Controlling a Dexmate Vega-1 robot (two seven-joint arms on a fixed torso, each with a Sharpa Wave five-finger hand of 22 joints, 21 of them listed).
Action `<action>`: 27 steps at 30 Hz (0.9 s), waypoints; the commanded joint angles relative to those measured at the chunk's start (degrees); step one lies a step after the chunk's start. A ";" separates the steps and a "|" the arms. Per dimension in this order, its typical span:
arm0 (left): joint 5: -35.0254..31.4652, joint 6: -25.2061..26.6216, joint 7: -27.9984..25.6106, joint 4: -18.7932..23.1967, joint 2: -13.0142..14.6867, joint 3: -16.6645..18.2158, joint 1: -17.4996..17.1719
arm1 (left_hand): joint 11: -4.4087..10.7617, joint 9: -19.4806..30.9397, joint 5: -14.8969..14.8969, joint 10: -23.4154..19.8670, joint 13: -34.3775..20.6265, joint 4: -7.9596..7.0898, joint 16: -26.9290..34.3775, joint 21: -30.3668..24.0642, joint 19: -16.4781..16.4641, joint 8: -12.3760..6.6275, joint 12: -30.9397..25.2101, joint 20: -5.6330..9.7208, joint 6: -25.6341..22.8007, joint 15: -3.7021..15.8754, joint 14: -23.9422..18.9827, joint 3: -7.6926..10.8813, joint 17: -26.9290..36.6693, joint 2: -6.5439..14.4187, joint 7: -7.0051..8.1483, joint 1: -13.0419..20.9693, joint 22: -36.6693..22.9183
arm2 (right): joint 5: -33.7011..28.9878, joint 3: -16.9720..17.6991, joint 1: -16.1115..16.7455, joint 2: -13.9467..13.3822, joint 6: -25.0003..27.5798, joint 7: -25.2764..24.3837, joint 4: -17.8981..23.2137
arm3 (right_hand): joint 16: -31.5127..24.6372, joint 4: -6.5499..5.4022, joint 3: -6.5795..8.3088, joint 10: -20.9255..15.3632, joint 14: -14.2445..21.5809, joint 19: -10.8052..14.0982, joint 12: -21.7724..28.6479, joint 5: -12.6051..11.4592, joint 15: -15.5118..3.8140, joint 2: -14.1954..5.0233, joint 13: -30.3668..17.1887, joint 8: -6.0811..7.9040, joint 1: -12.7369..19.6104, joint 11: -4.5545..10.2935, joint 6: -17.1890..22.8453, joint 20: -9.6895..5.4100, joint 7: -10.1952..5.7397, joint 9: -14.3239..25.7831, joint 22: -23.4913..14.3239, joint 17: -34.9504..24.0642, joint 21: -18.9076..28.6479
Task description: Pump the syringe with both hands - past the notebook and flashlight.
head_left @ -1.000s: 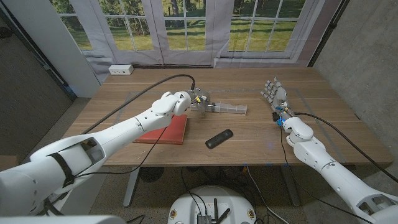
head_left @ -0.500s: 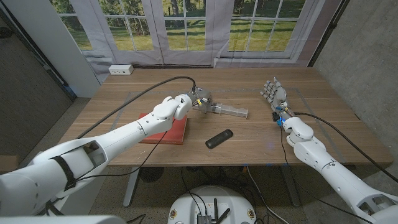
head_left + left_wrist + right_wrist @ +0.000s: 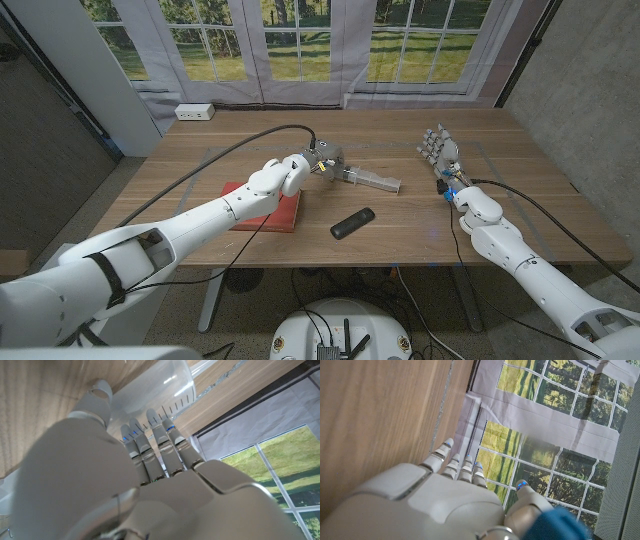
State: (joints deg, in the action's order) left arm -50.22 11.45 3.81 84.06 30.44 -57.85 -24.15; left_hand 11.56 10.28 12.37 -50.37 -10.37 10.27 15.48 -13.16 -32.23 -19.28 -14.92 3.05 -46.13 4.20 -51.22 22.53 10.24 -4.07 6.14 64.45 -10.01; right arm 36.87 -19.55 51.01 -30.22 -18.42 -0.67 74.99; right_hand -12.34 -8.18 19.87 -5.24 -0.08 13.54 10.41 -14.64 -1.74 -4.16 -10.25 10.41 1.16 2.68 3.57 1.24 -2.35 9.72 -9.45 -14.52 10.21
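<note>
A clear syringe (image 3: 372, 180) with printed marks lies level just past the red notebook (image 3: 270, 209) and the black flashlight (image 3: 352, 223). My left hand (image 3: 323, 163) grips its left end. In the left wrist view the fingers (image 3: 155, 445) curl around the clear barrel (image 3: 150, 395). Whether the syringe touches the wooden table (image 3: 400, 215) I cannot tell. My right hand (image 3: 440, 152) stands at the right of the table, fingers spread and pointing toward the back edge, holding nothing. It is well apart from the syringe's right end. The right wrist view shows the same hand (image 3: 445, 495) with straight fingers.
A white power strip (image 3: 195, 112) lies at the table's back left corner. A black cable (image 3: 240, 142) arcs over the table to my left wrist. Behind the far edge hang curtains and windows. Bare wood lies between the syringe and my right hand.
My left hand has carried the syringe a little to the right, and its free end now points slightly nearer the front edge. The right hand has barely moved.
</note>
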 commanded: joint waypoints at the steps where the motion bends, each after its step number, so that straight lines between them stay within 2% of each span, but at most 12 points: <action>1: 0.68 -0.98 -2.46 -0.62 -0.02 -0.09 0.11 | 0.02 0.12 0.02 -1.63 -0.25 -0.41 -0.45 -0.06 -0.84 0.11 0.26 8.63 -4.46 9.63 -3.81 0.09 0.22 2.78 -2.02 2.89 -0.22 | -0.15 -0.26 -0.42 0.07 0.43 0.01 -0.17 | -0.34 -0.40 -0.02 -0.21 -0.18 0.09 0.35 -0.29 -0.05 -2.14 -0.16 0.21 -0.50 0.41 0.16 0.57 -0.24 0.26 -0.23 -0.09 0.60; 9: 1.40 1.00 -4.18 1.58 1.07 1.74 -1.54 | 0.01 0.13 -0.21 -4.72 -0.33 -0.63 -0.94 0.32 -1.49 0.74 0.81 8.58 -7.35 9.72 -6.73 -0.31 0.38 3.97 -1.33 3.39 -0.18 | -0.36 -0.21 -0.34 -0.32 0.80 -0.32 0.56 | -0.38 -0.44 -0.05 -0.20 -0.11 0.11 0.35 -0.30 0.04 -2.18 -0.17 0.21 -0.51 0.41 0.16 0.54 -0.23 0.27 -0.23 -0.11 0.61; 13: 2.03 2.15 -4.99 2.71 1.58 2.75 -2.61 | 0.08 0.21 -0.33 -6.15 -0.34 -0.64 -0.87 0.29 -2.35 0.89 1.24 8.54 -9.22 9.76 -8.51 -0.55 0.59 5.00 -1.55 3.74 -0.21 | -0.42 -0.20 -0.29 -0.45 0.82 -0.31 0.77 | -0.40 -0.45 -0.06 -0.22 -0.10 0.09 0.36 -0.31 0.03 -2.19 -0.17 0.22 -0.51 0.37 0.17 0.58 -0.25 0.27 -0.24 -0.12 0.61; 20: 5.03 3.62 -8.36 3.95 1.21 5.32 -4.78 | 0.05 0.24 -0.39 -6.95 -0.36 -0.57 -1.01 0.27 -2.79 1.12 1.39 8.56 -9.69 9.78 -8.97 -0.76 0.59 5.21 -1.49 3.94 -0.23 | -0.66 -0.30 -0.39 -0.58 0.82 -0.26 0.98 | -0.40 -0.47 -0.09 -0.18 -0.14 0.11 0.34 -0.32 -0.05 -2.19 -0.17 0.21 -0.51 0.38 0.14 0.60 -0.28 0.27 -0.24 -0.14 0.61; 27: 6.32 3.37 -11.40 4.91 1.09 6.42 -5.26 | 0.00 0.33 -0.44 -8.32 -0.41 -0.56 -1.23 0.27 -3.41 1.30 1.56 8.58 -10.82 9.78 -9.71 -1.16 0.60 5.50 -1.28 4.10 -0.24 | -0.81 -0.20 -0.02 -0.67 0.61 -0.62 1.65 | -0.38 -0.47 -0.10 -0.11 -0.20 0.13 0.32 -0.34 -0.04 -2.21 -0.17 0.22 -0.49 0.47 0.16 0.55 -0.26 0.27 -0.24 -0.14 0.63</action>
State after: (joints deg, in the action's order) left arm -46.31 14.10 -3.31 85.87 31.49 -55.79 -26.17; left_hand 9.63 10.24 12.12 -55.98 -10.50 9.75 14.23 -12.92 -35.00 -18.16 -13.58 3.17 -49.58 3.81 -55.62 21.53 10.57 -4.38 5.94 64.76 -10.00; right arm 36.38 -19.79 50.68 -30.67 -17.70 -0.81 75.83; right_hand -12.34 -8.38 19.68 -5.24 -0.08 13.54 10.41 -14.64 -1.74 -4.16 -10.25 10.41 1.16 2.68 3.57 1.24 -2.35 9.72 -9.45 -14.51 10.65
